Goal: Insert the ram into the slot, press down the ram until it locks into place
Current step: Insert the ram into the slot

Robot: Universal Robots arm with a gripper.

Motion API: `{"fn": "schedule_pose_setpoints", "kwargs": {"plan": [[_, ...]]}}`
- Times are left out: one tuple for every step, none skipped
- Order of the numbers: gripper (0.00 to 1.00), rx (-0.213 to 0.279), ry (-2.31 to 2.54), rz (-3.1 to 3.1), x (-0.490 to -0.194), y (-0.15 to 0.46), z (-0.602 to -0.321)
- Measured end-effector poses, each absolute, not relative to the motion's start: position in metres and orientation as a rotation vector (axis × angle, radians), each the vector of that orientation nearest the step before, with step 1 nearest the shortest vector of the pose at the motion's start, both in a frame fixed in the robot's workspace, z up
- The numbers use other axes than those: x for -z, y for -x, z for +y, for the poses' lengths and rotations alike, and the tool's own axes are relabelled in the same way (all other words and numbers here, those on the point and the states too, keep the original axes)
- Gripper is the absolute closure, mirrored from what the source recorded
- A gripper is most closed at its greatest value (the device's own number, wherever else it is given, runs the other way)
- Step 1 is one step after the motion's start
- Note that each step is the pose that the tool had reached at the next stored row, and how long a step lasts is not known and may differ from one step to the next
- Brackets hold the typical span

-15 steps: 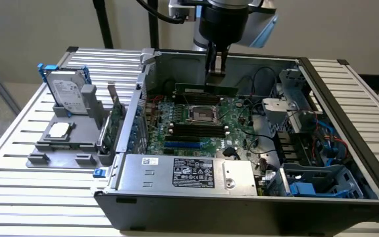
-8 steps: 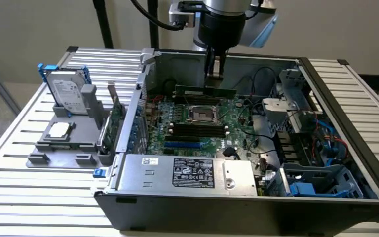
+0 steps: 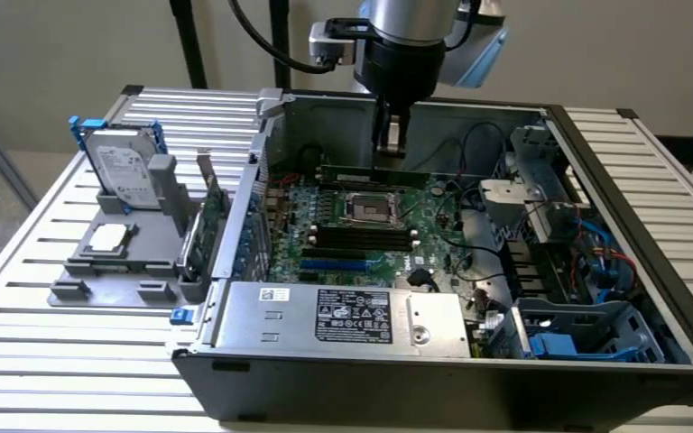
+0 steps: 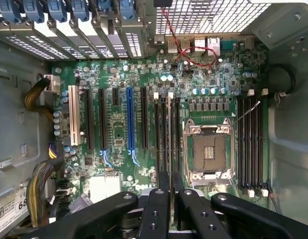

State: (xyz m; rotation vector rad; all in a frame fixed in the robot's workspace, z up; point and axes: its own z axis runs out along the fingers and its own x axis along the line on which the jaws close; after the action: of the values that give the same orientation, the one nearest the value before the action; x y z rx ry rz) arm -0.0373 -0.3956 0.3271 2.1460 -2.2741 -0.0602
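My gripper (image 3: pixel 389 155) reaches down into the open computer case and is shut on the ram (image 3: pixel 371 174), a thin green stick held level above the motherboard. In the wrist view the ram (image 4: pixel 168 132) appears edge-on between my two black fingers (image 4: pixel 157 199). It lines up along a group of long black slots (image 4: pixel 162 134) beside the CPU socket (image 4: pixel 207 152). The same black slots (image 3: pixel 353 236) lie in front of the CPU socket (image 3: pixel 364 209) in the exterior view. The ram hangs above the board, not seated. A second group of black slots (image 4: pixel 251 144) lies on the socket's other side.
A bright blue slot (image 4: pixel 130 119) and other expansion slots sit beside the memory slots. The power supply (image 3: pixel 335 316) fills the case front, and a drive cage with cables (image 3: pixel 563 234) stands at the exterior view's right. Outside the case, a grey holder (image 3: pixel 112 253) carries a hard drive (image 3: pixel 124 176) and a green expansion card (image 3: pixel 210 216).
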Motion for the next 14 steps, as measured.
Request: {"fn": "schedule_pose_setpoints", "kwargs": {"plan": [[0.86,0.060,-2.146,-2.274,-0.325,0.037,-0.396],[0.86,0.060,-2.146,-2.274,-0.323,0.037,-0.396],[0.86,0.060,-2.146,-2.274,-0.322,0.037,-0.396],[0.86,0.060,-2.146,-2.274,-0.320,0.037,-0.396],[0.86,0.060,-2.146,-2.274,-0.318,0.037,-0.396],[0.86,0.060,-2.146,-2.274,-0.316,0.037,-0.396],[0.86,0.060,-2.146,-2.274,-0.314,0.037,-0.396],[0.86,0.060,-2.146,-2.274,-0.312,0.037,-0.396],[0.86,0.060,-2.146,-2.274,-0.311,0.037,-0.397],[0.86,0.060,-2.146,-2.274,-0.309,0.037,-0.397],[0.86,0.060,-2.146,-2.274,-0.307,0.037,-0.397],[0.86,0.060,-2.146,-2.274,-0.305,0.037,-0.397],[0.86,0.060,-2.146,-2.274,-0.303,0.037,-0.397],[0.86,0.060,-2.146,-2.274,-0.302,0.037,-0.397]]}}
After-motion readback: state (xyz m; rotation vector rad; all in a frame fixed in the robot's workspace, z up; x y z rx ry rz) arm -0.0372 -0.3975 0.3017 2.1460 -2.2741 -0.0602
